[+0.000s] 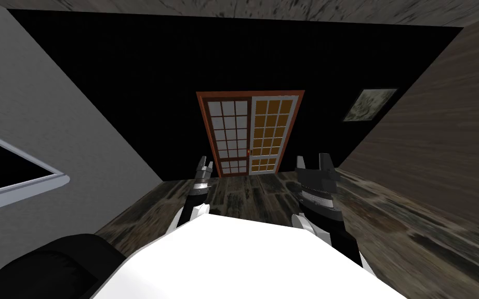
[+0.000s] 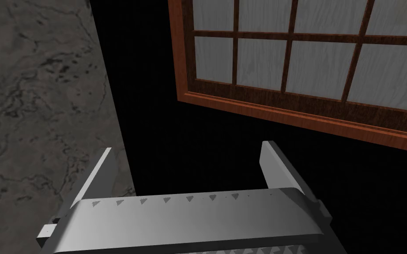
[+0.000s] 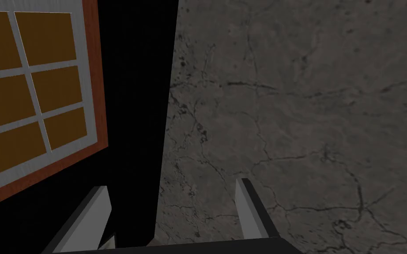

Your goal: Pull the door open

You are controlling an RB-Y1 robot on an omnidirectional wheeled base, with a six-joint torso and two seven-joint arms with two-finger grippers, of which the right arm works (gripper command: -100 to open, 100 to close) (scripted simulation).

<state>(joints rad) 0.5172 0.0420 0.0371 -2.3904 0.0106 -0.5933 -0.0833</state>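
Facing double door: left gripper, right gripper, fingers apart.

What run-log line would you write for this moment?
door: ahead, untouched | left gripper: jaws open, empty | right gripper: jaws open, empty

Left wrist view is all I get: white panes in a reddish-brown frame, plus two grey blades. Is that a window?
Observer: No, a double door across a stretch of floor; your panes belong to its left leaf.
Operator: Does the other half match?
Observer: No. The right leaf has amber panes in a light grey grid.
Operator: Is the other gripper holding anything?
Observer: No, the right gripper is open and empty, not touching the door.
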